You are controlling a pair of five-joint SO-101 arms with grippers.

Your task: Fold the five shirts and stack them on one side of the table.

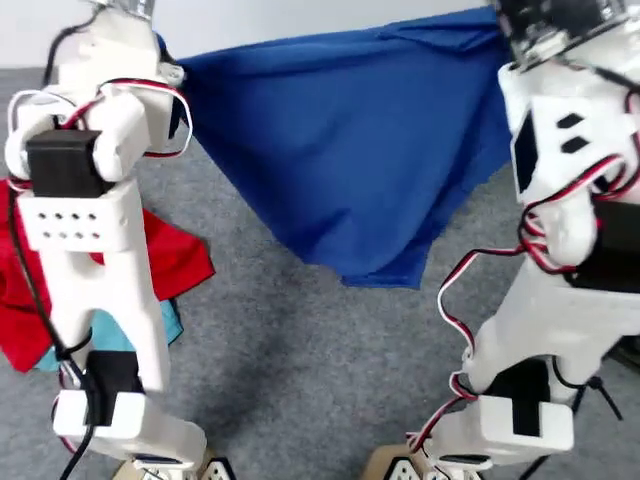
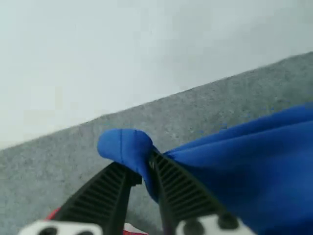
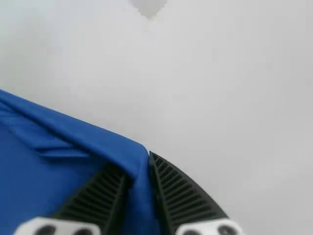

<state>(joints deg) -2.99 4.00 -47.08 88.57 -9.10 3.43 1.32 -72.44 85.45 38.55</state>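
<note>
The blue shirt (image 1: 350,150) hangs stretched across the upper middle of the high view, its lower tip drooping toward the grey table (image 1: 300,350); the left gripper (image 2: 142,166) pinches one corner at upper left and the right gripper (image 3: 134,166) is clamped on the opposite corner at upper right. To fold it well, I judge both arms should lower together at even tension so the cloth lands flat, unbunched. A crumpled red shirt (image 1: 175,260) over a teal garment (image 1: 172,322) lies at left centre beside the left arm, near enough that the hanging hem could drag onto it
</note>
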